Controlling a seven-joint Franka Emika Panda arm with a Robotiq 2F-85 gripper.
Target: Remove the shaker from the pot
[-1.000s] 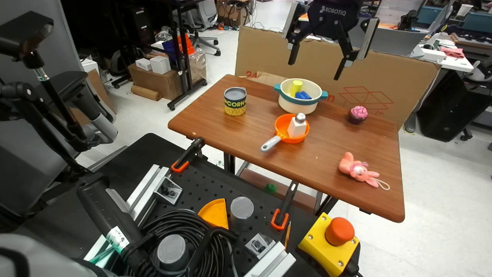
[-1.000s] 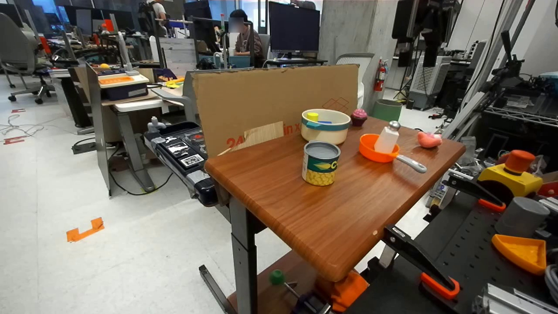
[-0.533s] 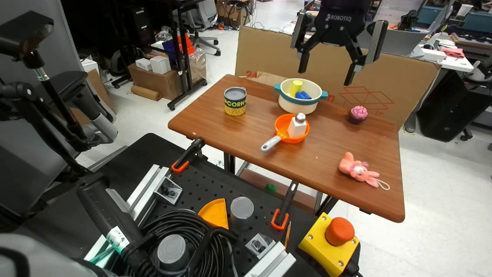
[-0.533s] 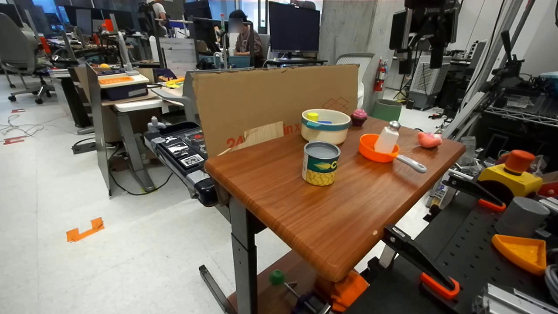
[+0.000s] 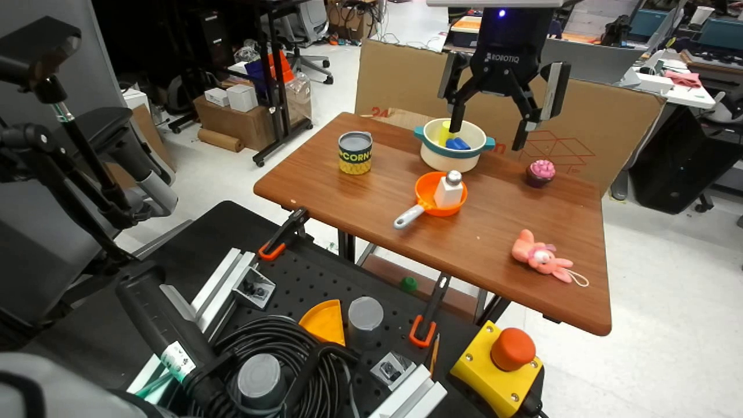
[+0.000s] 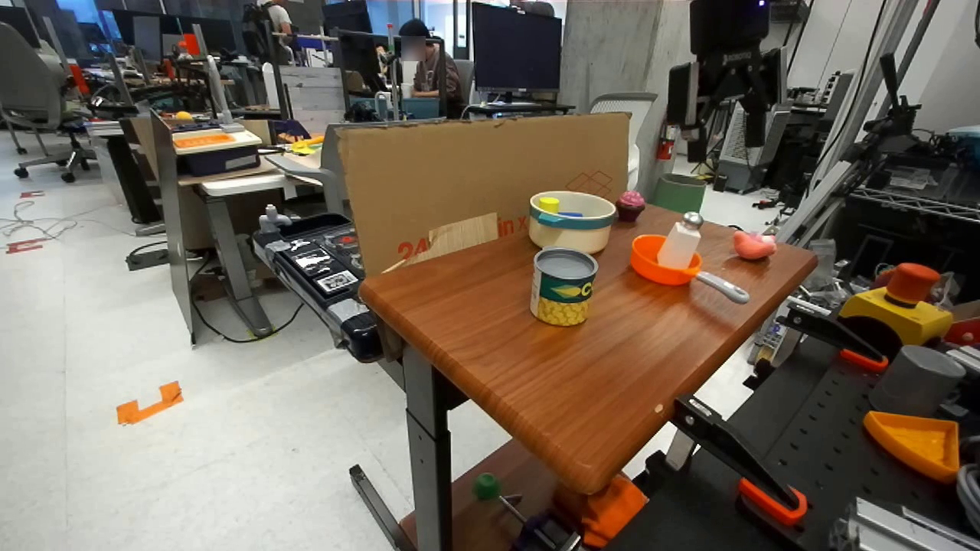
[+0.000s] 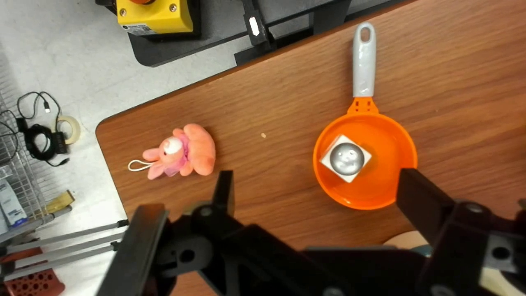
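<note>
Shaker in the pot, gripper wide above

The table has a brown wood-grain top. A cardboard sheet stands along its far edge, and a black bench lies along the opposite side, with two clamps at the table's edge. The floor is pale; beyond are desks and chairs. Around the pot are a corn can, a cream bowl holding a yellow piece and a blue piece, a cupcake and a pink toy.

The shaker stands inside the orange pot, cap upward, and seems to lean a little. The fingers are spread wide, well apart from it.

Only the wrist view looks straight down on the shaker, near the pot's wall and to one side of the handle; it alone shows a cable and tape roll on the floor. An exterior view alone shows a seated person near a monitor.

Compared with half a second ago, the gripper is lower in both exterior views. In an exterior view, a fingertip now overlaps the bowl, whose rim it cleared before. Shaker, pot, can and toy keep their places.
</note>
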